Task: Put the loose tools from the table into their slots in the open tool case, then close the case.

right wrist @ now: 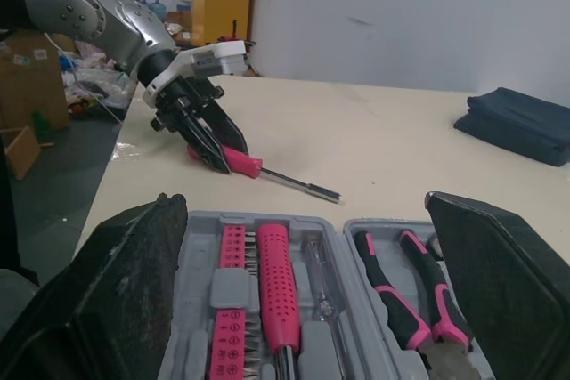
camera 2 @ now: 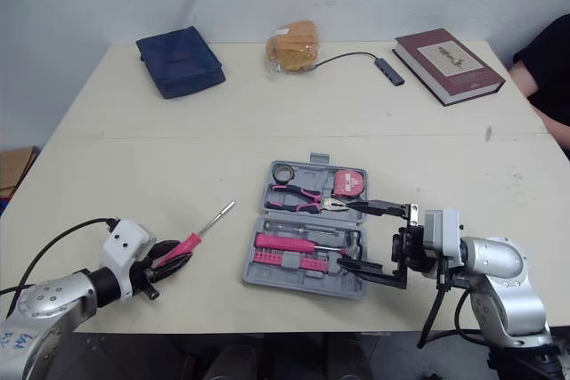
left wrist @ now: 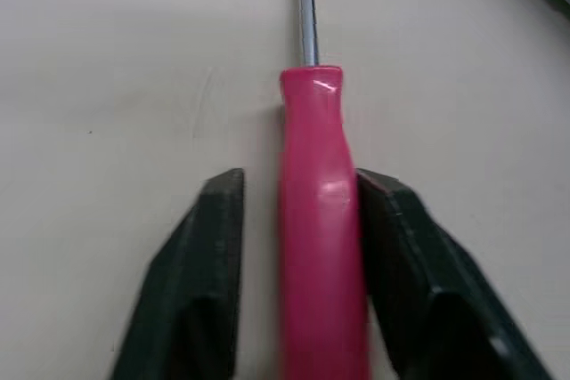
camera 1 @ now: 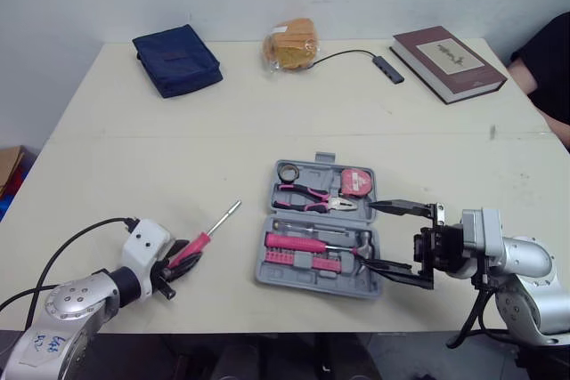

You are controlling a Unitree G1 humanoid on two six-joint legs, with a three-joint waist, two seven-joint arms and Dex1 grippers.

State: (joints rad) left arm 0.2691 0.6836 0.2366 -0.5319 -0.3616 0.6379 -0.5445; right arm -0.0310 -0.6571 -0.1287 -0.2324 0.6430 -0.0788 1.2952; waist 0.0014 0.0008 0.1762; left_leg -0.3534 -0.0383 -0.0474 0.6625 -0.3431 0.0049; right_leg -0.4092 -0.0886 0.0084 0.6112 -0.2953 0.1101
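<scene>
Left gripper: low on the table, fingers narrowly apart astride the pink handle of the screwdriver; one finger touches the handle, a slit of table shows beside the other
Left arm: forearm slants in low, wrist angled toward the case
Screwdriver: lies flat, steel shaft pointing straight ahead of the left gripper
Right gripper: spread wide, holding nothing, fingertips at the near edge of the tool case
Right arm: forearm level just above the table, aimed across at the left gripper
Tool case: open, flat, between both grippers; pliers and tape measure sit inside
</scene>
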